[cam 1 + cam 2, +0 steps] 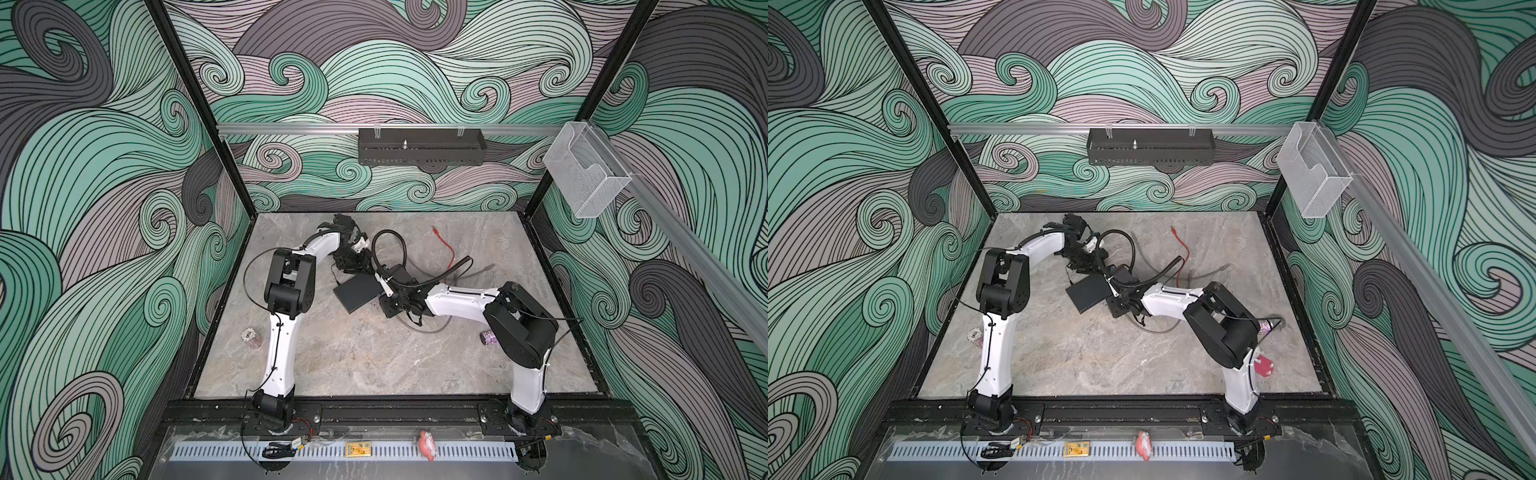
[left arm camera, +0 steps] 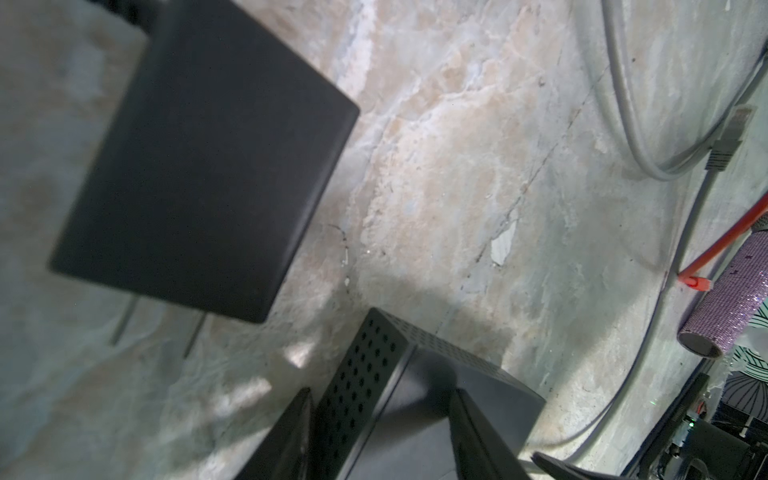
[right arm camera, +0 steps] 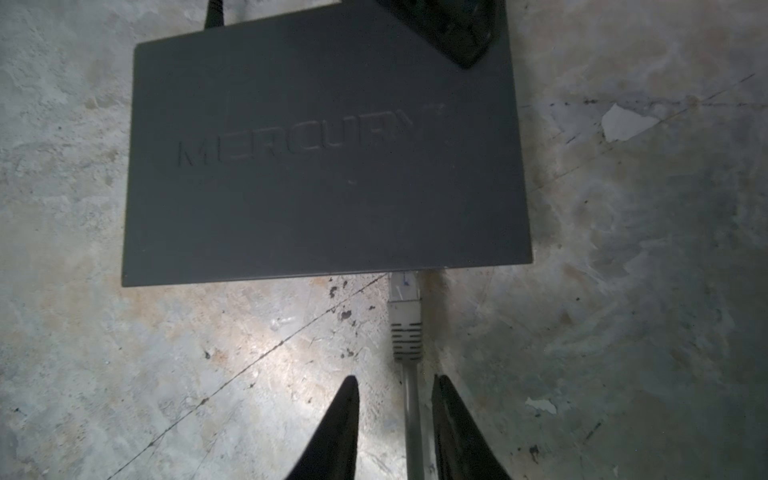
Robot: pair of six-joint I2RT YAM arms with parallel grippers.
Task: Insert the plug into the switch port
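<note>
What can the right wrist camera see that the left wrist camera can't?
Only the right wrist view: raised letters on the switch, the gray plug meeting its edge, and the gray cable running between the right gripper fingers. Only the left wrist view: the switch's holed side, a loose gray plug, a red plug and a glittery purple tube. Both: the black switch and the stone-look table.

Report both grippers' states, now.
Left gripper: closed on a corner of the switch.
Right gripper: open, fingers loosely either side of the grey cable behind the plug.
</note>
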